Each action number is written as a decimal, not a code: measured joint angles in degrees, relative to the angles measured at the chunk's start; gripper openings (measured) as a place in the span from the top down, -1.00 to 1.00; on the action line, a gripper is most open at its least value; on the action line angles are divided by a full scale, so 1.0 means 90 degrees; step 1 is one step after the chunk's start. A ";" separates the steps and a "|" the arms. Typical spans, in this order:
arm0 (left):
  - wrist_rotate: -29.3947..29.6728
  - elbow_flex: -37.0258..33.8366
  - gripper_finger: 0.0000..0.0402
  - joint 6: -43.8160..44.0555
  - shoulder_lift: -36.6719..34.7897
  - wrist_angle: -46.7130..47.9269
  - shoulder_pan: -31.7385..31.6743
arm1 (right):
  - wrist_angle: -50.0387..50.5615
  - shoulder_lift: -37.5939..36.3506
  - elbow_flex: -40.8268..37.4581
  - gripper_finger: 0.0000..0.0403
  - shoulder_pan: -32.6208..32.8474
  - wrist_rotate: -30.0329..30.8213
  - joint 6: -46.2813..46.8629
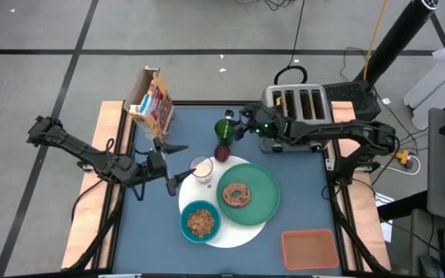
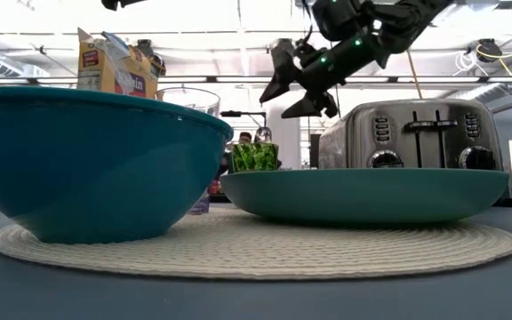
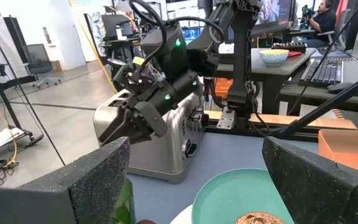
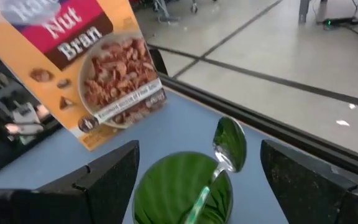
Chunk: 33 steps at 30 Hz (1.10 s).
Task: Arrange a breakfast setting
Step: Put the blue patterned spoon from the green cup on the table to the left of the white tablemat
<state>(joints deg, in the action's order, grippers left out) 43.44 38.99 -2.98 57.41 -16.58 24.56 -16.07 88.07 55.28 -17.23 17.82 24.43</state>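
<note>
Blue surface (image 1: 153,232) carries the plate (image 1: 265,202) with its bagel (image 1: 236,194), while I hover my open right gripper (image 1: 238,123) over the cup (image 1: 224,129) to grab the spoon (image 4: 229,146), left gripper (image 1: 172,164) open beside the glass (image 1: 202,169).

Bare table (image 1: 153,224) left of placemat, toaster (image 1: 296,106) and cereal box (image 1: 153,104) crowding rear, orange tray (image 1: 310,249) front right

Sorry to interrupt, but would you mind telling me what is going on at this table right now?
A breakfast setting is being laid on a white round placemat. The right gripper, open, hovers over a green cup holding a spoon. The left gripper, open, waits beside the milk glass. The bagel lies on the green plate; the teal bowl holds cereal.
</note>
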 joint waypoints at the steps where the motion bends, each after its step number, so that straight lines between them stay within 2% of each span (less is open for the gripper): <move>1: -0.0001 -0.0001 -0.85 -0.0008 0.0001 -0.0002 -0.0029 | 0.0159 0.0023 0.0091 -0.61 0.0000 0.0004 -0.0003; 7: 0.0004 0.0002 -0.85 -0.0032 -0.0001 -0.0003 -0.0223 | 0.1377 0.0102 0.0722 -0.61 -0.0015 0.0371 -0.0003; 14: 0.0002 0.0002 -0.85 0.0016 -0.0001 -0.0007 -0.0440 | 0.1842 0.0105 0.0893 -0.61 -0.0228 0.0321 0.0297; 22: 0.0000 0.0002 -0.85 0.0019 -0.0001 0.0000 -0.0532 | 0.1775 0.0498 0.0893 -0.61 -0.0290 -0.0026 0.0405; 33: 0.0000 0.0002 -0.85 0.0013 -0.0001 0.0015 -0.0530 | 0.0864 0.1232 0.0888 -0.61 -0.0294 -0.0173 0.0389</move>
<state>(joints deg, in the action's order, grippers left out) 43.44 39.00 -2.86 57.41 -16.45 19.79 -8.30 99.16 63.26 -19.88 16.27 27.93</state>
